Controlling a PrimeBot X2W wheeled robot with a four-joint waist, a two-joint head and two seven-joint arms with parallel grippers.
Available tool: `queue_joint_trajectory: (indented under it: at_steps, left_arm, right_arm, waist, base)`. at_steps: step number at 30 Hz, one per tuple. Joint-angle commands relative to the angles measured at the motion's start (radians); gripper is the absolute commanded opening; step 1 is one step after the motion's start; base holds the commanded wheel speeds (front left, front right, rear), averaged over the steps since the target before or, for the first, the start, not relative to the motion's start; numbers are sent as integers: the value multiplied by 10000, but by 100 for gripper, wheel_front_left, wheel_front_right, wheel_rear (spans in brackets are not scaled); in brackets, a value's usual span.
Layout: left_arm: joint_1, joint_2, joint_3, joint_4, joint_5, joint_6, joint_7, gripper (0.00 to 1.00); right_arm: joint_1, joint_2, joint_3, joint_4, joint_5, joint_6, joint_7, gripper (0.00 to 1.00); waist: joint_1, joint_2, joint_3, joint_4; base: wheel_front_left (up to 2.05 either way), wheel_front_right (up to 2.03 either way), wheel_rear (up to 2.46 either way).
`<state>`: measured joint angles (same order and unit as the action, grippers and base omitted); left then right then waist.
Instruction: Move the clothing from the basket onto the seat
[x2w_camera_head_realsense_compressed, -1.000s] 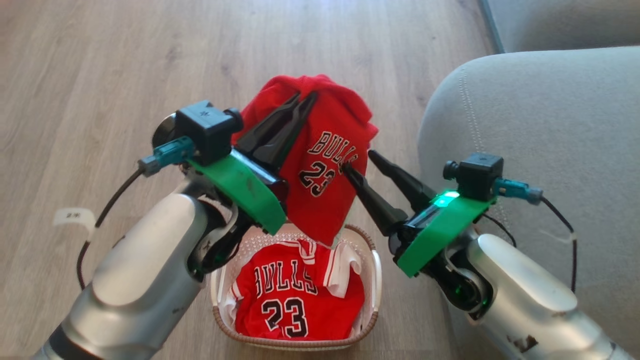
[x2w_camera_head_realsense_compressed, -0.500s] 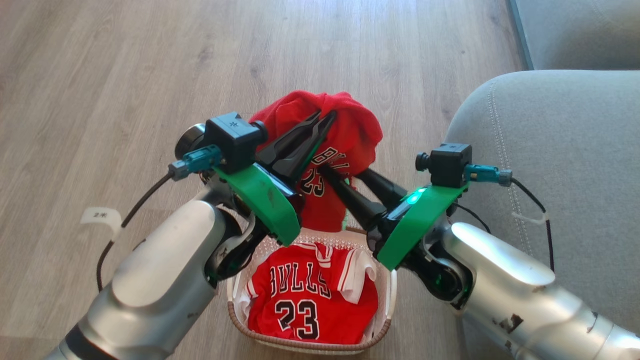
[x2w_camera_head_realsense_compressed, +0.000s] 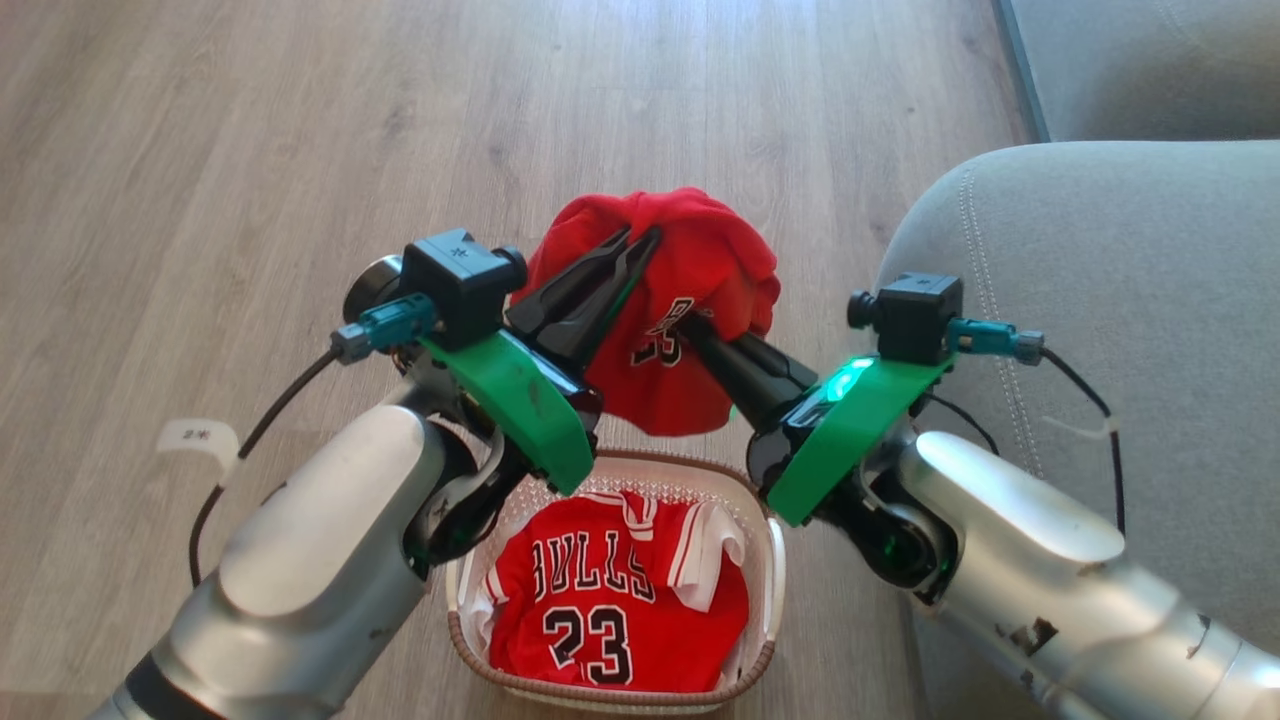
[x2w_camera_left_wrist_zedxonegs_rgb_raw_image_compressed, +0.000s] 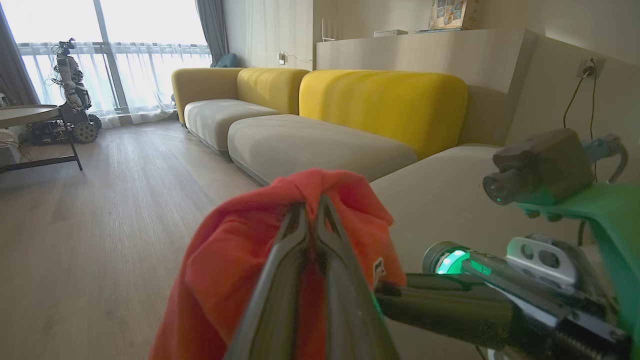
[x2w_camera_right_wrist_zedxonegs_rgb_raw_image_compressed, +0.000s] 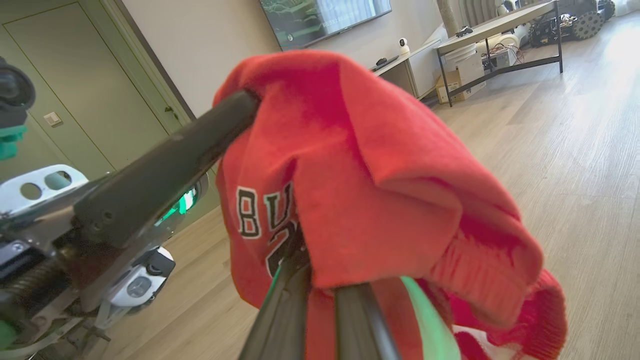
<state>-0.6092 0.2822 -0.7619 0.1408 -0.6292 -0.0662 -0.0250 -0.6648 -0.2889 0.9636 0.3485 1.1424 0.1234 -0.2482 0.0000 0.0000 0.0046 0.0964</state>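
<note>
Left claw (x2w_camera_head_realsense_compressed: 640, 238) and right claw (x2w_camera_head_realsense_compressed: 690, 325) are each clamped shut on one bunched red jersey (x2w_camera_head_realsense_compressed: 715, 250), held up between them.
Its soft, light cloth is judged likely to sag and swing, so a thick gathered fold is best pinched. Below both claws a second jersey (x2w_camera_head_realsense_compressed: 610, 600) is kept flat in the basket (x2w_camera_head_realsense_compressed: 772, 600); the seat (x2w_camera_head_realsense_compressed: 1100, 300) is found beside the right claw.

A pale wood-look plank floor (x2w_camera_head_realsense_compressed: 200, 150) runs under me. The white perforated basket (x2w_camera_head_realsense_compressed: 772, 590) with its brown rim stands on it right below me, near the rounded corner of the grey seat (x2w_camera_head_realsense_compressed: 1100, 260), which rests on the planks to my right. Far across the room, a dark-legged table (x2w_camera_left_wrist_zedxonegs_rgb_raw_image_compressed: 25, 114) and a wheeled robot (x2w_camera_left_wrist_zedxonegs_rgb_raw_image_compressed: 70, 95) stand on the same boards.
</note>
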Motion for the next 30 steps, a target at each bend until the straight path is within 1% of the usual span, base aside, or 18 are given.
queue_joint_trajectory:
  at_steps: [1, 5, 7, 8, 9, 10, 12, 13, 23, 24, 30]
  left_arm:
    - [-461, 304, 500, -286, -50, 94, -52, 0]
    - [-417, 368, 519, -315, -55, 158, -44, 0]
    - [-358, 396, 535, -333, -95, 199, -36, 36]
    - [-324, 405, 542, -341, -132, 210, -26, 70]
    - [-298, 421, 550, -354, -138, 235, -31, 95]
    - [-270, 434, 548, -368, -146, 250, -33, 100]
    - [-208, 452, 545, -395, -173, 301, -32, 100]
    - [-208, 452, 545, -395, -173, 301, -32, 100]
    - [-79, 568, 557, -511, -191, 450, -74, 100]
    - [-44, 592, 561, -525, -196, 481, -90, 100]
    - [44, 645, 525, -595, -166, 540, -166, 100]
  right_arm:
    - [-30, 4, -346, -378, -155, 73, -133, 0]
    - [129, -70, -660, -460, -341, 73, -134, 0]
    - [260, -126, -886, -542, -458, 73, -134, 0]
    - [335, -154, -999, -584, -499, 73, -134, 0]
    - [412, -190, -1116, -609, -546, 73, -134, 0]
    - [482, -239, -1214, -619, -623, 73, -134, 0]
    - [664, -347, -1546, -742, -853, 73, -134, 0]
    - [664, -347, -1546, -742, -853, 73, -134, 0]
    - [1251, -838, -2594, -1269, -1909, 73, -135, 0]
    - [1420, -934, -2805, -1375, -2099, 73, -135, 0]
    - [1892, -1152, -3456, -1960, -2580, 73, -135, 0]
  waist:
    - [0, 0, 0, -50]
    - [0, 0, 3, -150]
    - [0, 0, 7, -254]
    - [0, 0, 13, -317]
    - [0, 0, 17, -379]
    - [0, 0, 18, -446]
    - [0, 0, 29, -665]
    - [0, 0, 29, -665]
    - [0, 0, 96, -1598]
    - [0, 0, 130, -1827]
    - [0, 0, 252, -2579]
  base:
    - [0, 0, 0]
    - [0, 0, 0]
    - [0, 0, 0]
    - [0, 0, 0]
    - [0, 0, 0]
    - [0, 0, 0]
    - [0, 0, 0]
    - [0, 0, 0]
    - [0, 0, 0]
    - [0, 0, 0]
    - [0, 0, 0]
